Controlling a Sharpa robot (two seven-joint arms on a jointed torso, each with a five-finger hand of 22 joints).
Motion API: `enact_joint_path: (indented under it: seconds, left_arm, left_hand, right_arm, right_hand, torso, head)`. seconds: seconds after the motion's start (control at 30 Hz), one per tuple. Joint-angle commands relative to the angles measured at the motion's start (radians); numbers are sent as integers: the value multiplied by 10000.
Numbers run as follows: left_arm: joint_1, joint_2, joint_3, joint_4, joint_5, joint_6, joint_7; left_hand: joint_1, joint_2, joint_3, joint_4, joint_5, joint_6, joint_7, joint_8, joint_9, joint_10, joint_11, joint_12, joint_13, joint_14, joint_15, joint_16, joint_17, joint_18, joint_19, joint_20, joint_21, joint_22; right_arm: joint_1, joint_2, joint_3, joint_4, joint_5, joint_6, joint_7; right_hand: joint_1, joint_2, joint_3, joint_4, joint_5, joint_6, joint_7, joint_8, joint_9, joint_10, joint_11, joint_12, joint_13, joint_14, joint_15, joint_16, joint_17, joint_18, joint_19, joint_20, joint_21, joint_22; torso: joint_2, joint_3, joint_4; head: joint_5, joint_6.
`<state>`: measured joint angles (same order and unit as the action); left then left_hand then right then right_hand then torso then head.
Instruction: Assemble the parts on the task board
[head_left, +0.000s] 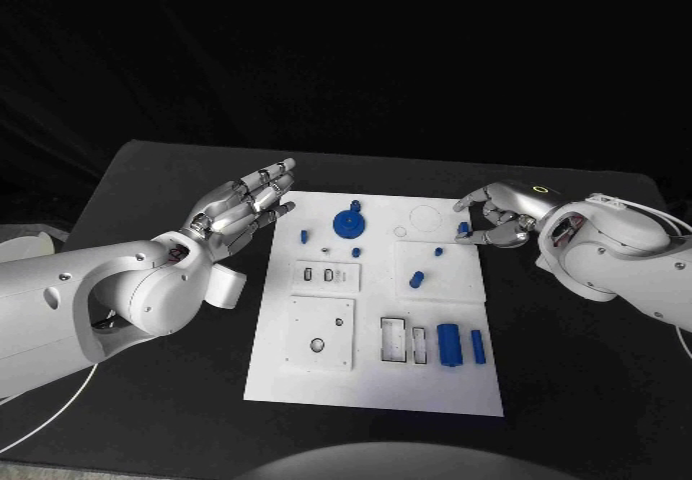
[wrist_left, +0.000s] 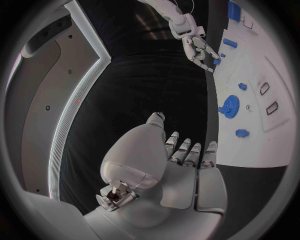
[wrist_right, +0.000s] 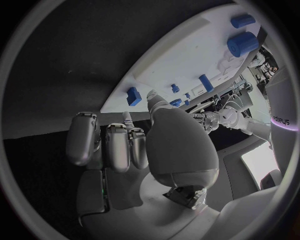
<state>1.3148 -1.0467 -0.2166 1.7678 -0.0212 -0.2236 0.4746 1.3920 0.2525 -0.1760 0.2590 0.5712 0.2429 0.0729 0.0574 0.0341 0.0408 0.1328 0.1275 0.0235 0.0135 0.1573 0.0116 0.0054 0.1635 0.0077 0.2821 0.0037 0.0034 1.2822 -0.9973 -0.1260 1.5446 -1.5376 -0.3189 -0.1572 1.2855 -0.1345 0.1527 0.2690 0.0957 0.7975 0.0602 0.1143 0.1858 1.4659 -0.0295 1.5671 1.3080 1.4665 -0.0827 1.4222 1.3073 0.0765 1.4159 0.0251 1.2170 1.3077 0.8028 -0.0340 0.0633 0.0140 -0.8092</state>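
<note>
The right hand sits at the board's two o'clock corner — fingers curled beside a small blue peg; whether they grip it is unclear. The left hand hovers at ten o'clock — fingers spread, empty.

task board: white | parts: blue | table: black | robot hand: silver

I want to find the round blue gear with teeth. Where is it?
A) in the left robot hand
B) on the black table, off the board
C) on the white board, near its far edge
C: the blue gear lies on the white task board near its far edge, apart from both robot hands.
</note>
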Motion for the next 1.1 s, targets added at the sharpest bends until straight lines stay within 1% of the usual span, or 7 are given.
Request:
enact_joint_path:
  seconds: [0.03,0.07,0.13,0.3,0.4,0.67,1.1]
  left_arm:
    - [-1,28,2,-15,-8,255,35]
    - [-2,31,1,-24,-8,260,31]
    - [-4,33,1,-35,-8,264,31]
    - [-6,58,0,-74,-8,271,27]
    - [-7,73,0,-94,-8,274,23]
    - [-7,83,0,-116,-8,281,10]
    - [-7,93,-1,-125,-8,312,-32]
  left_hand:
    - [89,13,41,-7,56,-65,-15,50,5,-9,43,28,10,-17,81,48,16,172,10,76,27,14]
    - [89,12,41,-7,56,-66,-15,50,5,-9,44,29,10,-17,81,48,16,171,10,77,27,15]
    - [91,11,43,-10,56,-68,-16,49,5,-8,48,31,10,-16,83,49,17,171,12,77,28,15]
    - [91,10,43,-10,57,-68,-16,49,5,-9,49,31,10,-16,84,50,17,171,12,78,29,15]
    - [94,8,44,-14,58,-64,-18,50,6,-9,53,30,10,-15,87,51,18,171,13,79,29,16]
    - [94,8,44,-14,58,-64,-18,50,6,-9,53,30,10,-15,87,51,18,171,13,79,29,16]
    - [99,4,48,-23,64,-66,-19,50,6,-9,61,32,10,-13,93,54,18,170,17,81,32,18]
  right_arm:
    - [-28,-6,0,-37,35,206,-19]
    - [-41,-5,-1,-54,38,209,-4]
    - [-54,-5,-1,-70,41,221,13]
    - [-75,-1,-1,-97,44,267,38]
    - [-84,8,-1,-110,44,285,53]
    - [-98,42,-1,-154,45,301,69]
    - [-110,122,0,-214,33,131,100]
  right_hand:
    - [250,71,114,-107,501,147,3,110,-21,1049,8,37,2628,668,-32,-52,1345,35,-84,21,-77,1144]
    - [317,107,132,-154,710,200,8,147,-29,1049,9,37,2628,666,-28,-61,1332,37,-85,26,-102,1143]
    - [365,131,144,-195,849,256,9,186,-30,1049,13,37,2628,660,-27,-81,1310,40,-88,28,-128,1141]
    - [410,145,153,-235,925,322,15,229,-26,1049,18,37,2628,641,-22,-142,1255,55,-119,32,-210,1115]
    - [459,163,162,-285,991,420,24,294,-12,1049,28,37,2628,628,-15,-174,1224,61,-134,40,-261,1104]
    - [562,203,189,-400,1156,674,40,463,54,1049,41,37,2628,605,-3,-235,1163,73,-157,51,-352,1089]
    - [728,303,243,-603,1198,1191,57,811,269,1049,54,37,2628,571,11,-337,1056,100,-197,65,-532,1055]
  torso:
    - [-3,2,0]
    - [-4,2,-4]
    - [2,1,-3]
    - [1,1,3]
    - [-2,0,-4]
    - [-2,-3,7]
    - [-2,-2,10]
  head:
    - [-10,-18]
    - [-16,-25]
    - [-18,-28]
    - [-7,-42]
    - [-6,-52]
    - [-12,-77]
    - [3,-85]
